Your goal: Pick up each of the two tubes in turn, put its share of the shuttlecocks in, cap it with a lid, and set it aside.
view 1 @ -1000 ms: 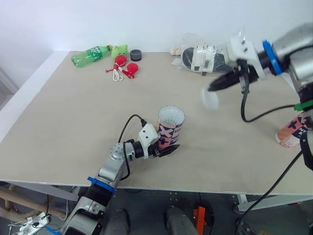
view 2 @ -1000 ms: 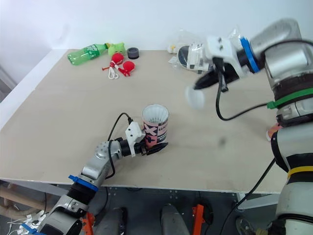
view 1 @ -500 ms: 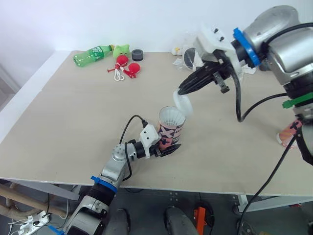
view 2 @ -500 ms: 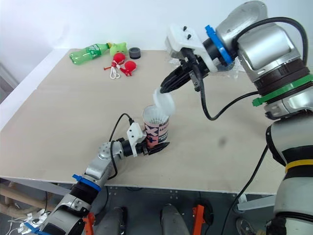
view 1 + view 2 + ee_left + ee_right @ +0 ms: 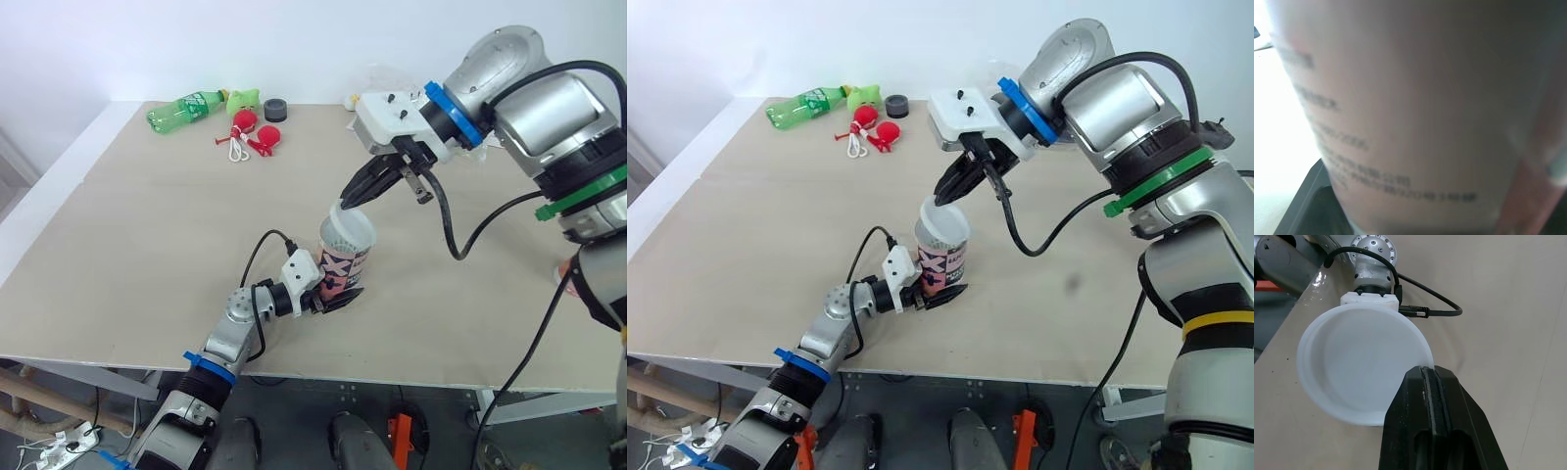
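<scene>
1. Right gripper (image 5: 349,200) pinches the rim of a translucent white lid (image 5: 345,225), its fingers pressed together on the far edge. The arm reaches in from the right with the wrist angled downward.
2. The lid sits over the mouth of the upright pink-patterned tube (image 5: 340,266); whether it is fully seated cannot be told.
3. Left gripper (image 5: 331,296) clamps the tube's lower body, its forearm lying low across the table (image 5: 137,235) near the front edge.
</scene>
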Action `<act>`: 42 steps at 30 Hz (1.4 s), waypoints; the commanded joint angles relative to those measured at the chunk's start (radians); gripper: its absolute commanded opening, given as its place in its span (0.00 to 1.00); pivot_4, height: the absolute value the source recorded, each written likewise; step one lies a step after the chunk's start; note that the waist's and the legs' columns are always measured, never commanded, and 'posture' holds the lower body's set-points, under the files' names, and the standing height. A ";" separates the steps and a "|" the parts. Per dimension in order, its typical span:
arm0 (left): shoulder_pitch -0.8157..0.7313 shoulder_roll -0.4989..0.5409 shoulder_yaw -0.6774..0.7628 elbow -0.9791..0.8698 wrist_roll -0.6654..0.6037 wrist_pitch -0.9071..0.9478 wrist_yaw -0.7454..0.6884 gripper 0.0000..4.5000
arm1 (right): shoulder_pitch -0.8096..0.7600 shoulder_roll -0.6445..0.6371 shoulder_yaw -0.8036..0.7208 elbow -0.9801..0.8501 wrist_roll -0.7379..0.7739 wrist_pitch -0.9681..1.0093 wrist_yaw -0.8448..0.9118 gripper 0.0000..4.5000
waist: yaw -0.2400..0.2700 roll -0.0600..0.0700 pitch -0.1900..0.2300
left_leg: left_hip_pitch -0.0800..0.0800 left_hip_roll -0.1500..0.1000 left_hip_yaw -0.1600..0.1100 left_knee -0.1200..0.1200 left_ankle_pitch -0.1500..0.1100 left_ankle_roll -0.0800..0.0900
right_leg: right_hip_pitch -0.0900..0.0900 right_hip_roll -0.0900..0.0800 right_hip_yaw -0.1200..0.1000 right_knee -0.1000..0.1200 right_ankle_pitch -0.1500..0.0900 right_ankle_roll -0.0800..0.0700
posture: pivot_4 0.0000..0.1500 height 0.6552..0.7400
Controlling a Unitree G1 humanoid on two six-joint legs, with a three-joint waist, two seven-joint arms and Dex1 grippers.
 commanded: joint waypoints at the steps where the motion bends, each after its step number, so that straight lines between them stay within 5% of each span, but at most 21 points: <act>1: 0.010 0.003 -0.001 0.014 0.012 0.011 0.010 0.70 | -0.042 0.007 -0.021 0.022 -0.022 -0.033 0.041 0.02 | 0.000 0.000 0.000 | 0.000 0.000 0.000 0.000 0.000 0.000 | 0.000 0.000 0.000 0.000 0.000 0.000 | 1.00 1.00; 42: 0.009 0.007 -0.003 0.009 0.012 0.017 0.002 0.70 | -0.026 -0.024 0.012 -0.006 -0.048 -0.071 0.041 0.02 | 0.000 0.000 0.000 | 0.000 0.000 0.000 0.000 0.000 0.000 | 0.000 0.000 0.000 0.000 0.000 0.000 | 1.00 1.00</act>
